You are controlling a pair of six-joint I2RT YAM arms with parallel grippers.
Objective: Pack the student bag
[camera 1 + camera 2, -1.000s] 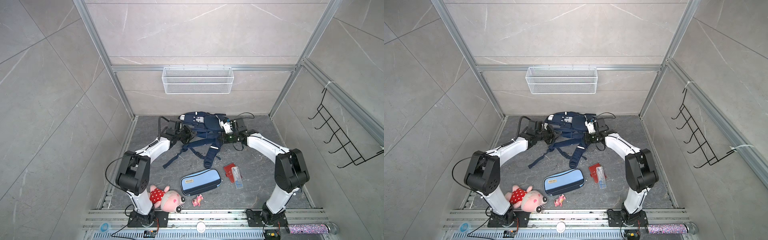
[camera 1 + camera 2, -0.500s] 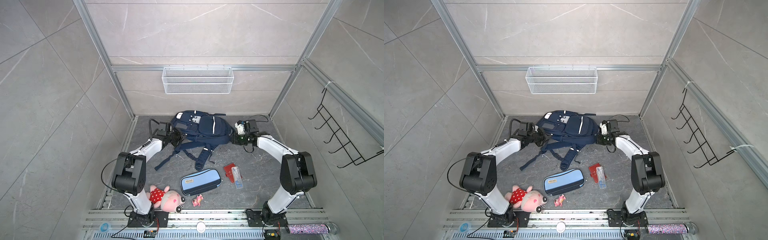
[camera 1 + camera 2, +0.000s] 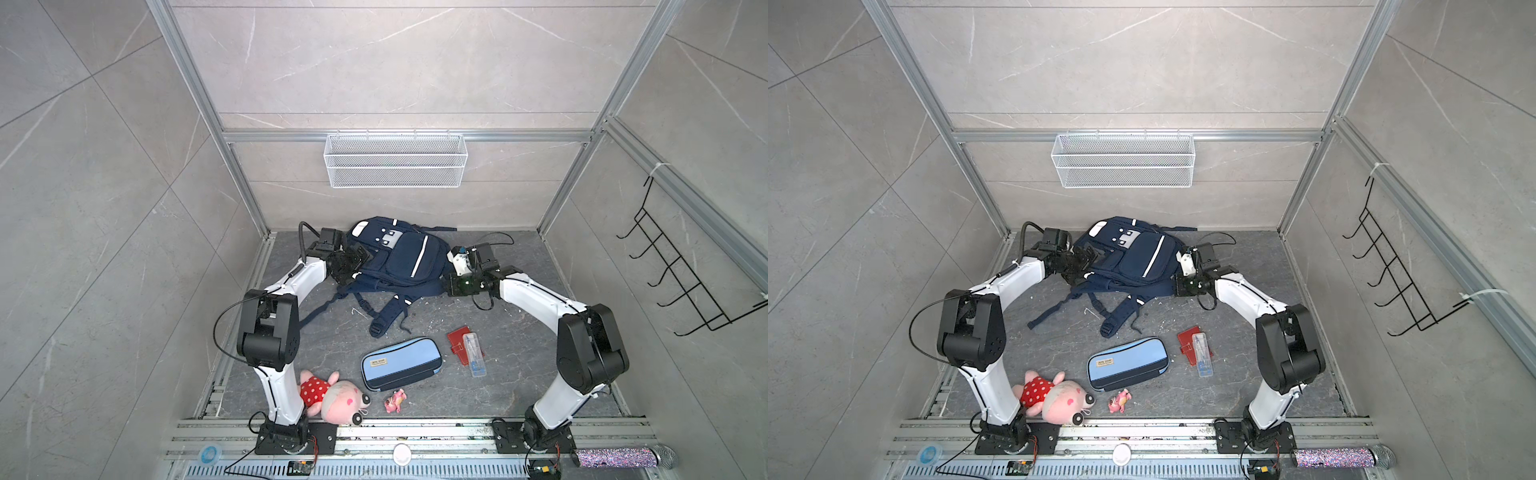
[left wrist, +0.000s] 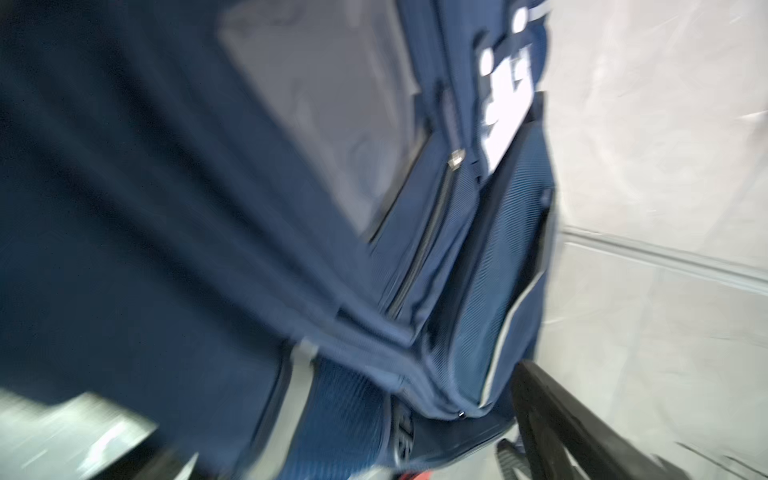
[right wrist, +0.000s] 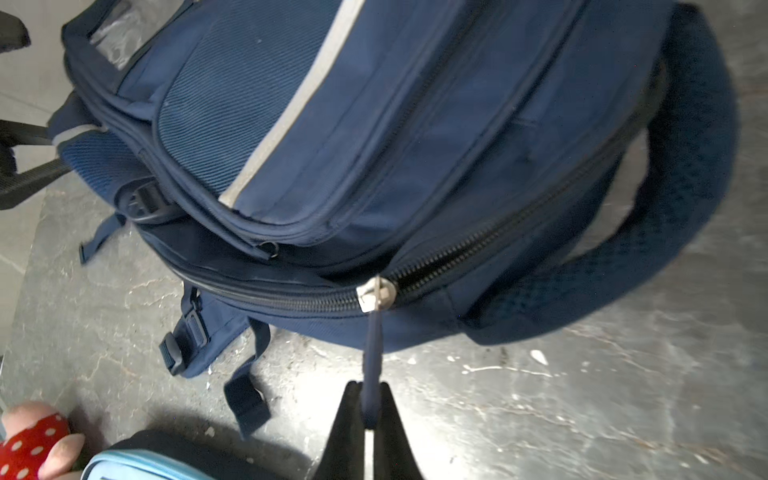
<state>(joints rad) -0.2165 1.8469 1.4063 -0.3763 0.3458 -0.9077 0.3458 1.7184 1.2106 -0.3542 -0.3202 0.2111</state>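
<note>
Right gripper (image 5: 368, 388) is pinched tight on the navy zip pull (image 5: 371, 345), whose cord runs taut to the silver slider (image 5: 376, 293) on the main zip of the student bag (image 3: 399, 259). That bag lies front face up against the middle of the back edge of the bench (image 3: 519, 332), with its straps trailing toward the front. Its long axis runs across the bench, from the left gripper (image 3: 355, 257) to the right gripper. From the right gripper the bag's body lies leftward and back, and the zip track curves away along its rim, so the pull probably has to follow that curve. The right arm is the nearer to the slider. At the bag's far end the left gripper stands wide, 1 finger (image 4: 557, 415) beside the fabric, pinching nothing. 1 second earlier the 2 grippers were closer together with the bag bunched between them, front face up. Now it is spread out and the left has let go. The pencil case (image 3: 401, 363) lies near the front edge.
</note>
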